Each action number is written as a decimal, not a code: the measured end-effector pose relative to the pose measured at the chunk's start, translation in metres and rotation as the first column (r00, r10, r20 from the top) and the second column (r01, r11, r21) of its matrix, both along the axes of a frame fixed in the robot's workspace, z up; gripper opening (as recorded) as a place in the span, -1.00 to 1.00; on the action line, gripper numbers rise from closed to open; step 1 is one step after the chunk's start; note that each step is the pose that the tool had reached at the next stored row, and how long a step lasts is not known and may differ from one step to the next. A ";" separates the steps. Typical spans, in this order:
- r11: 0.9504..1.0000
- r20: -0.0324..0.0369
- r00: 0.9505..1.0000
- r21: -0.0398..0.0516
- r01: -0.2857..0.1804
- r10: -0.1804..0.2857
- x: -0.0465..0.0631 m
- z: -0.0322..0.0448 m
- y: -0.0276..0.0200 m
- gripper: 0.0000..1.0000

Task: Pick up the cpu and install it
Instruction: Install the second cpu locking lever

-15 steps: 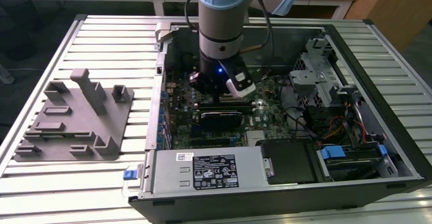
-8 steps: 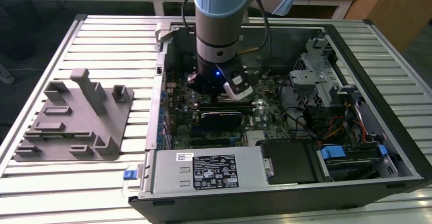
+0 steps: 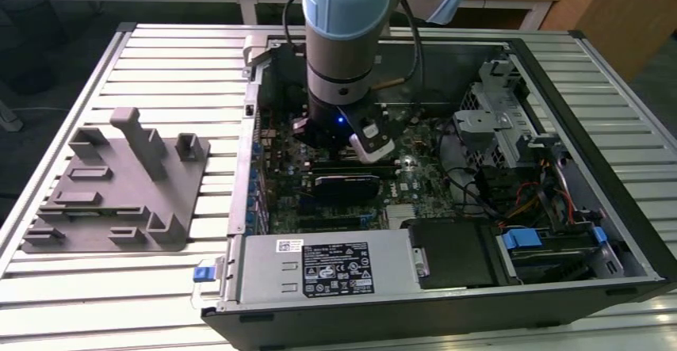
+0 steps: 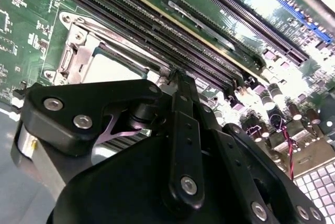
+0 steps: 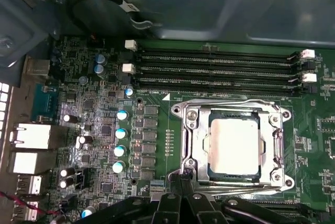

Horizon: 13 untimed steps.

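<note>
The cpu [image 5: 234, 145], a flat square chip with a silver-white top, lies inside the open metal-framed socket [image 5: 191, 130] on the green motherboard. In the second wrist view the cpu [image 4: 112, 69] shows as a pale patch within the socket frame, partly behind the black gripper linkage. My gripper [image 5: 180, 172] hangs just over the socket's corner, beside the chip, shut with nothing in it. In the exterior view the gripper [image 3: 344, 161] reaches down into the open computer case over the board.
The grey plastic tray [image 3: 116, 185] with upright posts sits on the slatted table at the exterior view's left. Memory slots [image 5: 220, 69] run beside the socket. A power supply [image 3: 328, 268] and drive cage [image 3: 508, 125] crowd the case [image 3: 624, 232].
</note>
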State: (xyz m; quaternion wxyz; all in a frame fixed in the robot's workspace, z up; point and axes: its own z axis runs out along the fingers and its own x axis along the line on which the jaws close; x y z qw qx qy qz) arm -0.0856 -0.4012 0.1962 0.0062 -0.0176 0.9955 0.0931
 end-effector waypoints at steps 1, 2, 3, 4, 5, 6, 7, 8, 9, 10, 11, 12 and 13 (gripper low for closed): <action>1.000 0.000 1.000 0.006 -0.001 0.001 0.000 -0.0003 -0.0006 -0.79; 1.000 0.000 1.000 0.010 -0.001 0.001 0.000 -0.0004 -0.0013 -0.79; 1.000 0.000 1.000 0.015 -0.001 0.001 0.000 -0.0007 -0.0020 -0.79; 1.000 0.000 1.000 0.019 -0.002 0.002 0.000 -0.0010 -0.0028 -0.79; 1.000 0.000 1.000 0.022 -0.002 0.002 0.000 -0.0012 -0.0039 -0.79; 1.000 0.000 1.000 0.024 -0.002 0.002 0.000 -0.0015 -0.0049 -0.79; 1.000 0.001 1.000 0.029 -0.003 0.003 0.000 -0.0020 -0.0055 -0.79; 0.999 0.001 1.000 0.035 -0.003 0.003 0.000 -0.0027 -0.0060 -0.79; 0.999 0.001 1.000 0.039 -0.003 0.003 0.000 -0.0026 -0.0067 -0.79; 0.999 0.001 1.000 0.042 -0.003 0.003 0.000 -0.0025 -0.0073 -0.79; 0.999 0.000 1.000 0.045 -0.003 0.003 -0.001 -0.0026 -0.0079 -0.79; 0.999 0.001 1.000 0.047 -0.003 0.003 -0.001 -0.0026 -0.0081 -0.79; 0.999 0.001 1.000 0.047 -0.003 0.003 -0.001 -0.0026 -0.0081 -0.79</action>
